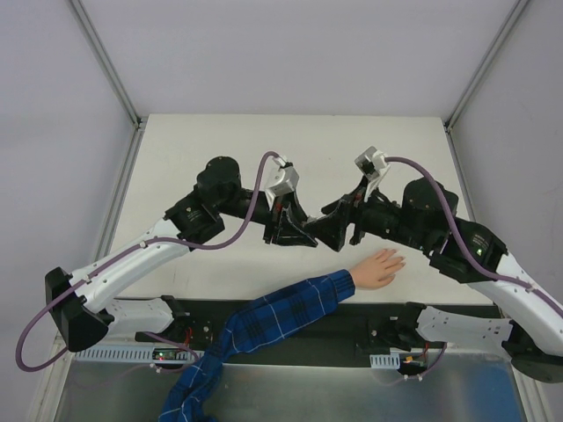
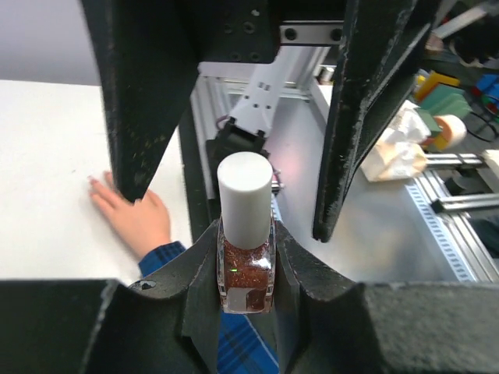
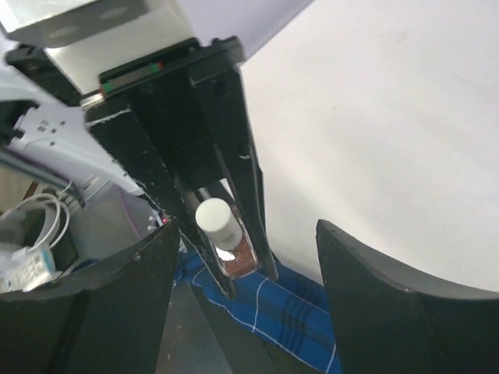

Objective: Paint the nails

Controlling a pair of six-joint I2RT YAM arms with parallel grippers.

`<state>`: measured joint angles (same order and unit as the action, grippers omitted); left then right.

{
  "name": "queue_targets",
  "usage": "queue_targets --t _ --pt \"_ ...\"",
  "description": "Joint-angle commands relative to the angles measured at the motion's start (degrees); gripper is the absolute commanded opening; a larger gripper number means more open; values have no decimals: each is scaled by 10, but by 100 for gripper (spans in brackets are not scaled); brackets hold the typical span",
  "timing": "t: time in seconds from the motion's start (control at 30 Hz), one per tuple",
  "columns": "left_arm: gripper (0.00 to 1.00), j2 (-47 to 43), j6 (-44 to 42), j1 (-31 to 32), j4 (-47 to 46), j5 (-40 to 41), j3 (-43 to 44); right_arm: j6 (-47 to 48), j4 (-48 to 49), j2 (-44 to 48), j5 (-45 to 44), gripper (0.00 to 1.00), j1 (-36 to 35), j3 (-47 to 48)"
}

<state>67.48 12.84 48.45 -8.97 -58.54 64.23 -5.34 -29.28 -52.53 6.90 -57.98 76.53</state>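
Evidently the opening of the polish is in hand, not yet the painting itself. A nail polish bottle [image 2: 245, 269] of reddish glitter is clamped by its glass body in the left gripper [image 2: 245, 290], whose fingers are closed firmly on it, with the white cap [image 2: 245, 195] standing clear beyond them. The right gripper [image 3: 245, 234] is spread wide with nothing grasped, one finger on either side of the cap and apart from it. The nails [image 1: 398, 260] are found on the pale hand [image 1: 380, 268] laid flat on the table [image 1: 220, 158], near the right gripper on its base side, at the end of a blue plaid sleeve [image 1: 290, 312]. No polish can be made out on them. Next, the right jaws would need to be centred on the cap, closed and twisted while the bottle is gripped against the turn.
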Motion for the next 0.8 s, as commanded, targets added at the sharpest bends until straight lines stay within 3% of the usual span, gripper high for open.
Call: queue_targets --t 0.0,0.27,0.57,0.67,0.73,0.77 --pt "0 -3 -43 5 32 82 27 -72 -45 9 -129 73 -1 34" --pt "0 12 -39 5 66 185 38 -95 -40 -17 -201 56 -13 46" --pt "0 20 -27 5 69 174 46 -85 -35 -88 -216 46 -25 75" --pt "0 10 -37 4 69 155 40 -81 -36 -86 -218 33 -25 64" --pt "0 2 -54 4 69 104 35 -54 -33 -77 -209 3 -25 50" --pt "0 -5 -60 4 68 69 33 -34 -32 -68 -183 1 -24 45"
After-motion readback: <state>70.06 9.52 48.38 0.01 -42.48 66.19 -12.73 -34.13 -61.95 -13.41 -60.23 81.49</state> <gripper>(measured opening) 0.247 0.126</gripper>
